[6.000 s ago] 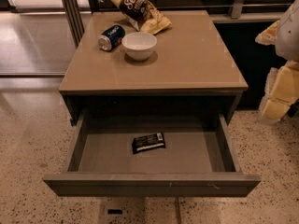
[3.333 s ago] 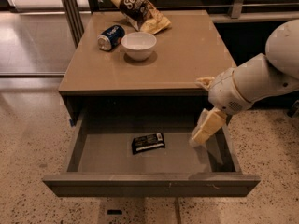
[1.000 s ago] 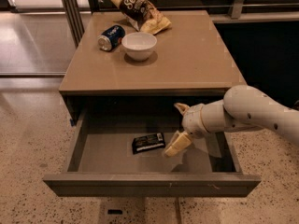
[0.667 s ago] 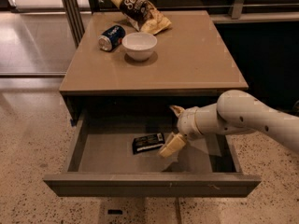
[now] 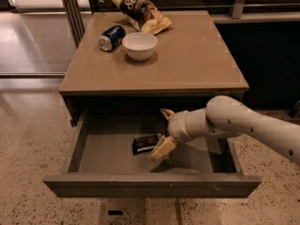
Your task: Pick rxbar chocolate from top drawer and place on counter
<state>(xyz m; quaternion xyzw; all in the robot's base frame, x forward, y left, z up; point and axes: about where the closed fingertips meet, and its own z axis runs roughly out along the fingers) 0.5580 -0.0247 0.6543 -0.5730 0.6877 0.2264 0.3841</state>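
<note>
Black rxbar chocolate [image 5: 145, 144], long axis side-to-side, tool [image 5: 160, 134] at its end

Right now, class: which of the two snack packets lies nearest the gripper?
The black rxbar, beside the gripper in the drawer; the chip bag lies far off on the counter.

The drawer [image 5: 150, 184] stands pulled out, its front panel nearest the camera. A black bar [image 5: 144, 143] lies flat on the drawer's floor, near the middle. The pincer [image 5: 160, 134] is down inside the drawer, right of centre, fingers spread apart; the lower finger [image 5: 163, 147] overlaps the bar's right end, though contact cannot be told. The white arm [image 5: 243, 123] reaches in over the drawer's right side. Above the drawer's back sits the counter [image 5: 187, 64], carrying a white bowl [image 5: 139, 45], a can [image 5: 111, 37] on its side and a chip bag [image 5: 140, 12], all above the drawer's left half.
</note>
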